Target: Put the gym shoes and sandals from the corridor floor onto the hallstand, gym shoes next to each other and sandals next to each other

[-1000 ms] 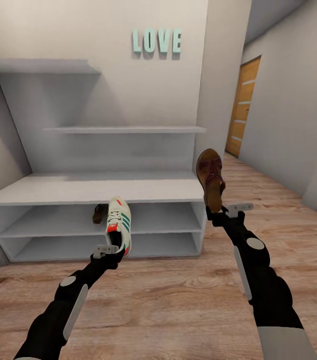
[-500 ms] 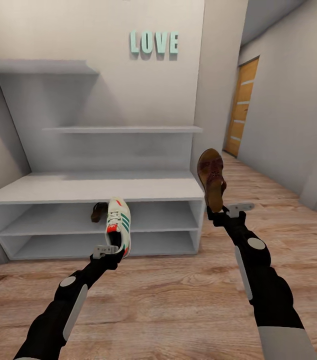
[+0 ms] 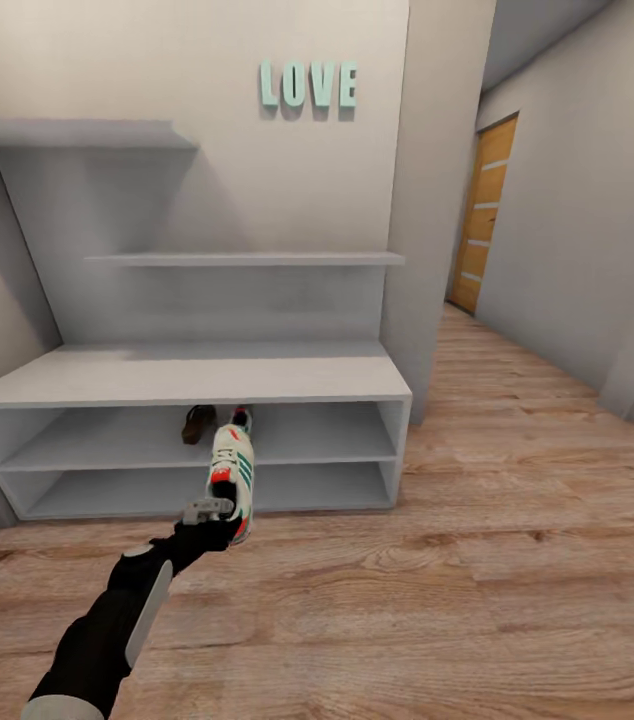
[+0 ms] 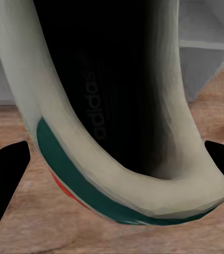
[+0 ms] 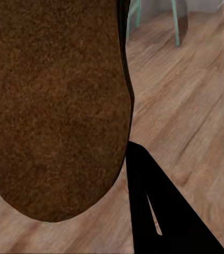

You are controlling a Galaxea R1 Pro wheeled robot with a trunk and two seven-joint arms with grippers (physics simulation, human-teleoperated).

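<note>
We note one gym shoe clamped at its heel in the left end effector, toe pointing at the front of the hallstand, level with its upper low shelf. In the left wrist view the shoe's dark opening sits between the two black fingers. A sandal lies on that shelf, just left of the toe. In the right wrist view a second sandal shows its brown sole against the right end effector's finger, apparently gripped, above the floor.
</note>
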